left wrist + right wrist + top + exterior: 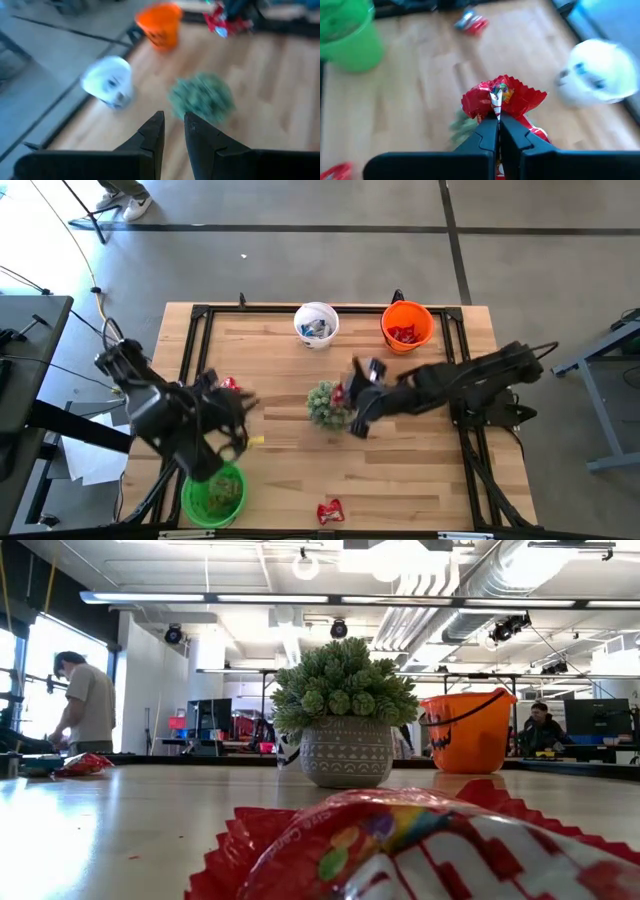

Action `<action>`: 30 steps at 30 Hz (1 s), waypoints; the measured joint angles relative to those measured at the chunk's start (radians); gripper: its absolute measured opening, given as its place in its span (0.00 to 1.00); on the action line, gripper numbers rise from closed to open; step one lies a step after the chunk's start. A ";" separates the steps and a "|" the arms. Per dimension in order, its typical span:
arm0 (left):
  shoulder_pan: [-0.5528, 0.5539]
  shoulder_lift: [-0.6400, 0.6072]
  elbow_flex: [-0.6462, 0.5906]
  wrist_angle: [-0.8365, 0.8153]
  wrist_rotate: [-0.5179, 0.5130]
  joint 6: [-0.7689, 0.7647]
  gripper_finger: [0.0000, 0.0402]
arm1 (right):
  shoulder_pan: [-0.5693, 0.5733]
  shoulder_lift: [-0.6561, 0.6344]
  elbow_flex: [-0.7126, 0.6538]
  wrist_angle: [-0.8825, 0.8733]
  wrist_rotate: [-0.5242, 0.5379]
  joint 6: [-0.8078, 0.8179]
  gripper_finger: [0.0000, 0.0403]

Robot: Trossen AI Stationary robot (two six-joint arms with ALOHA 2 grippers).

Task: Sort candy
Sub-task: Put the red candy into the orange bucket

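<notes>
A: Claws first. Right claw (pixel 497 116) pinched tight on a shiny red candy packet (pixel 502 100), held above the table (pixel 400 470) right beside the green spiky plant (pixel 324 404).

B: Left claw (pixel 173 131)?

A: Narrow gap between the fingers, nothing seen between them. Poised over the table's left side, just above the green bucket (pixel 213 494) at the near edge.

B: Other candy?

A: Red packet (pixel 330 510) lying flat near the front edge, huge in the low view (pixel 420 850). Another red packet (pixel 229 384) on the left, close by the left arm. Red packets (pixel 404 334) inside the orange bucket (pixel 407 326) at the far edge; blue-and-white wrappers (pixel 317 329) inside the white bucket (pixel 316 323) beside it. Green bucket's contents hard to make out.

B: Beyond the table?

A: People standing (pixel 82 700) and seated (pixel 540 728) in the room behind.
</notes>
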 joint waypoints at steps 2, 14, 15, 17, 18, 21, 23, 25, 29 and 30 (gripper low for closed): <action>0.040 -0.034 0.000 0.000 -0.048 0.011 0.16 | -0.035 -0.028 0.000 0.000 0.025 -0.025 0.00; 0.299 -0.147 0.000 0.000 -0.170 0.173 0.15 | -0.282 -0.119 0.001 -0.028 0.099 -0.135 0.00; 0.320 -0.149 0.000 0.000 -0.181 0.208 0.15 | -0.306 -0.119 0.001 -0.034 0.099 -0.137 0.00; 0.368 -0.153 0.000 0.000 -0.225 0.293 0.15 | -0.357 -0.119 0.001 -0.051 0.099 -0.153 0.00; 0.391 -0.154 0.000 0.000 -0.258 0.337 0.15 | -0.383 -0.119 0.001 -0.054 0.099 -0.155 0.00; 0.456 -0.153 0.000 0.001 -0.404 0.494 0.15 | -0.460 -0.119 0.001 -0.053 0.099 -0.158 0.00; 0.504 -0.154 0.000 0.001 -0.515 0.600 0.15 | -0.511 -0.119 0.001 -0.050 0.099 -0.147 0.00; 0.584 -0.172 0.008 0.003 -0.545 0.676 0.15 | -0.562 -0.119 0.001 -0.050 0.098 -0.108 0.00; 0.737 -0.227 0.029 0.007 -0.507 0.690 0.15 | -0.657 -0.119 0.001 -0.060 0.068 -0.045 0.00; 0.772 -0.236 0.031 0.017 -0.488 0.684 0.15 | -0.680 -0.119 0.001 -0.062 0.065 -0.029 0.00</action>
